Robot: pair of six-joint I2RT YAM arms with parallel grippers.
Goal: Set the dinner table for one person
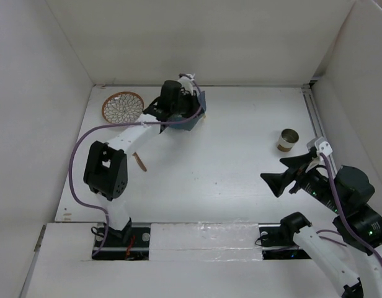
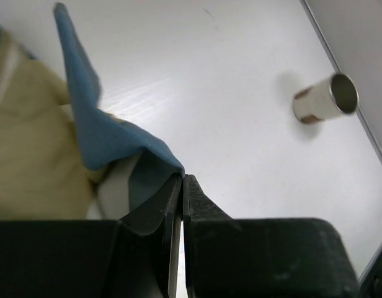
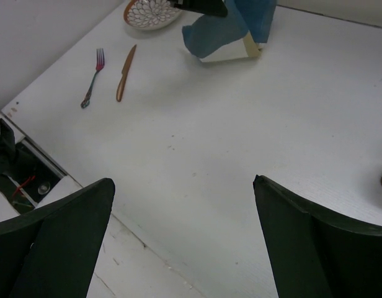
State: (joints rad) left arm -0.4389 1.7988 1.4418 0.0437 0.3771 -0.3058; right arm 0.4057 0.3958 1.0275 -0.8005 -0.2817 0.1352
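The dinner table (image 1: 228, 161) is filling the top view as a white surface walled by white panels, with both arm bases sitting at its 6 o'clock edge. Toward 12 o'clock, the left gripper (image 2: 182, 180) is pinching a corner of the blue-and-tan placemat (image 2: 110, 136), its jaws pressed together on the cloth, which is hanging bunched. A patterned plate (image 1: 123, 107) is lying at 11 o'clock, a metal cup (image 1: 289, 139) is standing at 2 o'clock, and a knife (image 3: 124, 73) and fork (image 3: 93, 77) are lying side by side at 9 o'clock. The right gripper (image 3: 183, 183) is hovering at 4 o'clock, spread wide and holding nothing.
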